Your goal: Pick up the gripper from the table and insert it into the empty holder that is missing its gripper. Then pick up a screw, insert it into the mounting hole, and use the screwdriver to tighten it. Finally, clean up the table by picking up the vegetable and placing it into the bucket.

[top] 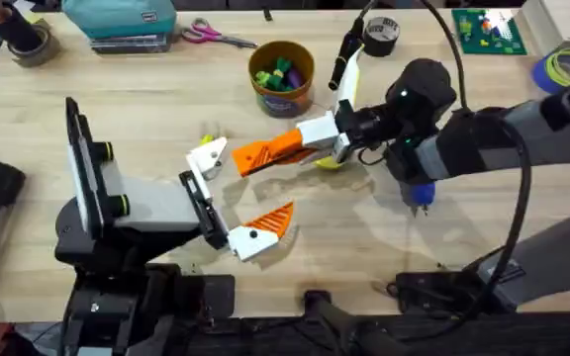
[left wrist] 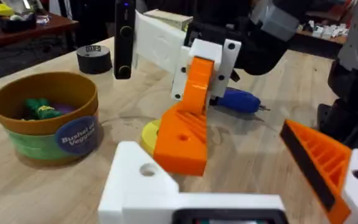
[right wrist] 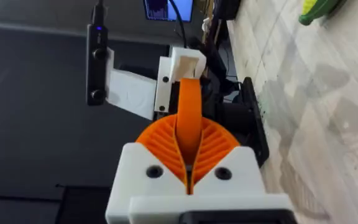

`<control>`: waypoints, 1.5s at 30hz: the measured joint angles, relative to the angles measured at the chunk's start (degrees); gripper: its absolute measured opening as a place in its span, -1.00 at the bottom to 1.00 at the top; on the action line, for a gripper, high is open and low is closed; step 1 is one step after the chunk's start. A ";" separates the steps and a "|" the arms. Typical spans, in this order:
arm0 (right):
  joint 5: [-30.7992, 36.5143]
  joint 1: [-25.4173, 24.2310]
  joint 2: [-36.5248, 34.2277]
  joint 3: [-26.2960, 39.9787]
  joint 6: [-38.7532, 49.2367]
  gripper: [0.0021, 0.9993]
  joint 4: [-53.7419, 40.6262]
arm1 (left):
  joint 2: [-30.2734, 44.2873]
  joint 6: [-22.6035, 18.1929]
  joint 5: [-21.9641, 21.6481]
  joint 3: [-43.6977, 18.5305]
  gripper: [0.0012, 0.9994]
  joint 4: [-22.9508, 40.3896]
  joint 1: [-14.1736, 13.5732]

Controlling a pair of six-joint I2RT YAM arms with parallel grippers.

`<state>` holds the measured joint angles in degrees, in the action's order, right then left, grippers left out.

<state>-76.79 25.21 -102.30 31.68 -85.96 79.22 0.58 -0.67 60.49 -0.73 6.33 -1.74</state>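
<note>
The right gripper (top: 287, 148) is squeezed shut on the loose orange finger pad (left wrist: 180, 140). The pad is hard plastic, shaped like a wedge, with little ribs on one face. From above, its tip sits just beside the empty holder (top: 209, 155) on the left arm. I cannot tell if the two touch. In the right wrist view the pad looks like a thin orange strip that runs up to the holder's white slot.

The empty holder is smooth white plastic with sharp corners and a round hole in it. The left gripper (top: 234, 196) is wide open. Its other finger (top: 257, 233) has its own orange ribbed pad on.

The screwdriver (left wrist: 238, 99) is shiny blue and round like a fat pen. It lies on the pale wood table (top: 146, 119) behind the right gripper. Most of it is hidden; from above just a bit of blue peeks out under the right arm.

The bucket (top: 280, 101) is a round brown cup with a blue label, well apart from the grippers, with green and purple toys inside. A flat yellow disc (left wrist: 148, 133) lies half hidden under the held pad.

The vegetable (right wrist: 319, 7) is a bumpy yellow-green lump on the table. The right wrist view's edge cuts part of it off.
</note>
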 joint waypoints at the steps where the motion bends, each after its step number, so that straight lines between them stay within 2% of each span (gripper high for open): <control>1: 0.08 0.00 0.00 0.01 -0.05 -0.98 0.00 | 0.00 0.00 0.00 0.00 0.97 0.00 0.00; 9: 0.48 0.09 0.02 0.00 -0.89 -0.98 2.86 | 0.00 0.00 0.00 0.00 0.97 0.00 0.00; 45: 3.27 2.27 -0.01 0.00 -1.52 -0.98 0.57 | 0.00 0.00 -0.02 0.00 0.97 0.00 0.00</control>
<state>-73.52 27.49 -102.30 31.68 -87.48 79.79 0.58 -0.67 60.47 -0.73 6.33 -1.74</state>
